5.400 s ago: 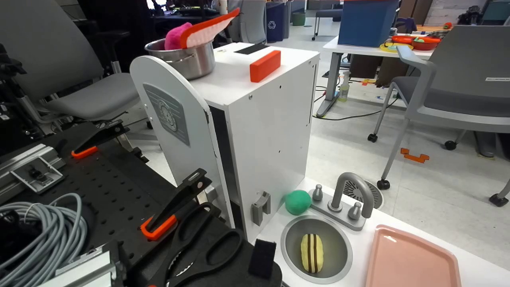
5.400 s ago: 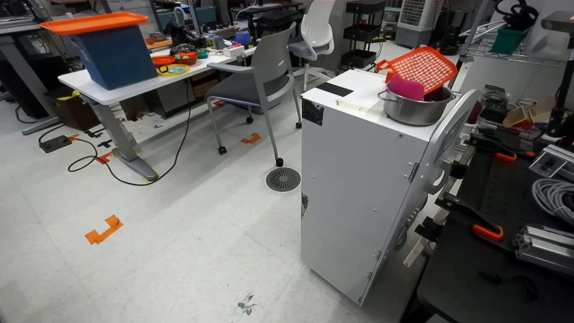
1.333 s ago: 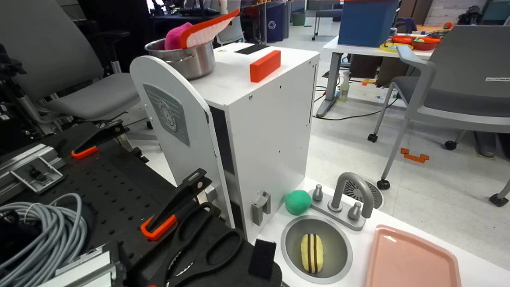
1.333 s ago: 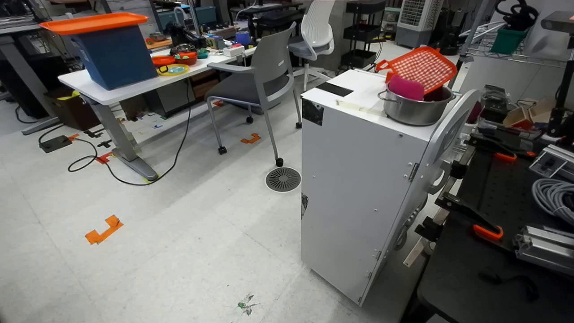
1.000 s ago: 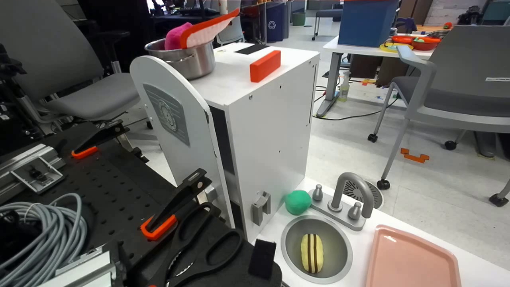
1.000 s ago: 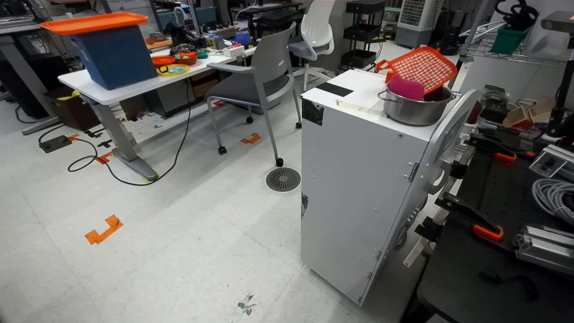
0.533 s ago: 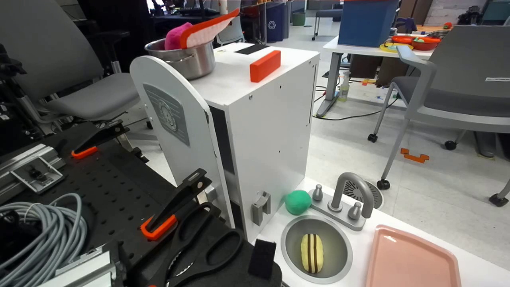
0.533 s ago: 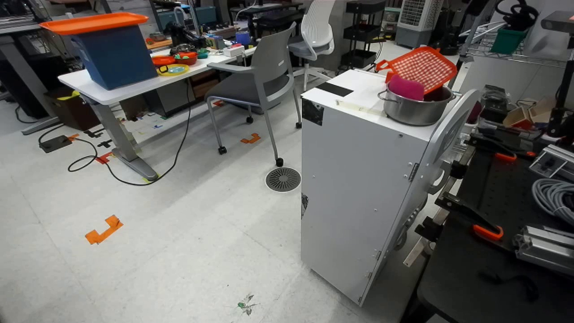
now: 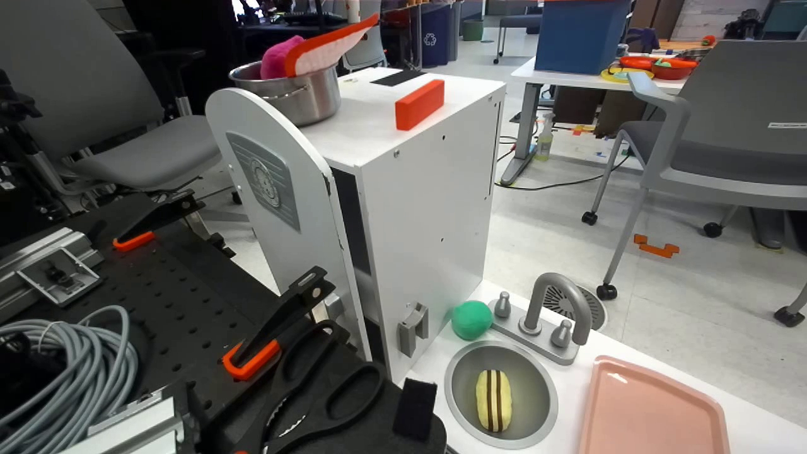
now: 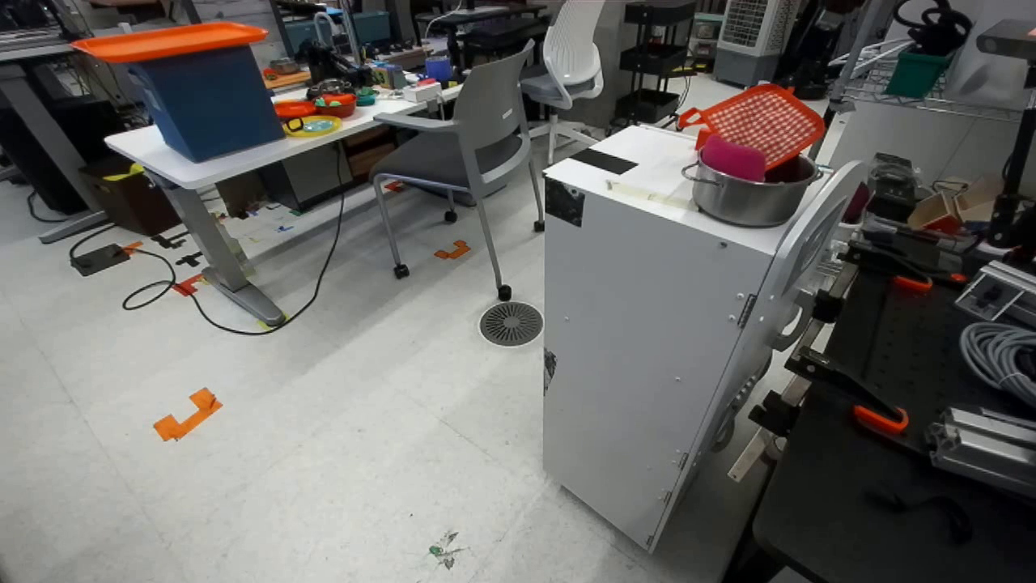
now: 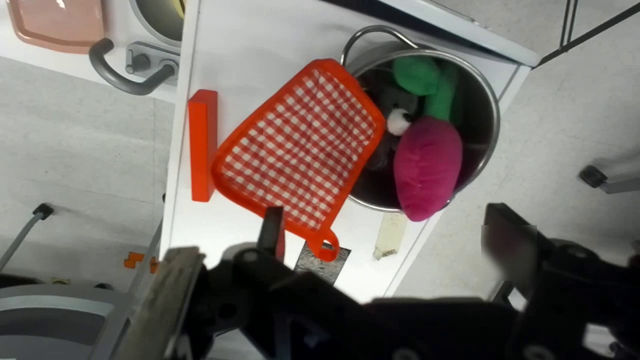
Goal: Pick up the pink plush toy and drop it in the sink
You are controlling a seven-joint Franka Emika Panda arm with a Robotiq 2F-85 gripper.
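Right up front in the wrist view, found the gripper [image 11: 387, 225] with jaws spread wide and just air in between, so no grab yet. Couldn't tell about recent arm motion (no older wrist shot). Just past that, saw the pink plush toy [image 11: 427, 170] lying in the metal pot [image 11: 477, 142], with its tip over the near rim, squished against a grey plush toy [image 11: 397, 100] on the left. Also left: the checkered pot holder [image 11: 305, 150], propped on the pot. In both exterior views, spotted zero change in that pile over the last few seconds, so pretty much pre-grasp, imo. Probably needed a move farther in and down next, minding the holder. Farther from the gripper, in an exterior view, saw the sink [image 9: 529, 391] holding only a striped yellow lump [image 9: 493, 400], same as before. Way far back, caught a grey chair [image 9: 367, 52] seemingly left of its earlier spot and, toward the right, a newish dark blur [image 10: 813, 48], too murky to name. Judged both irrelevant.
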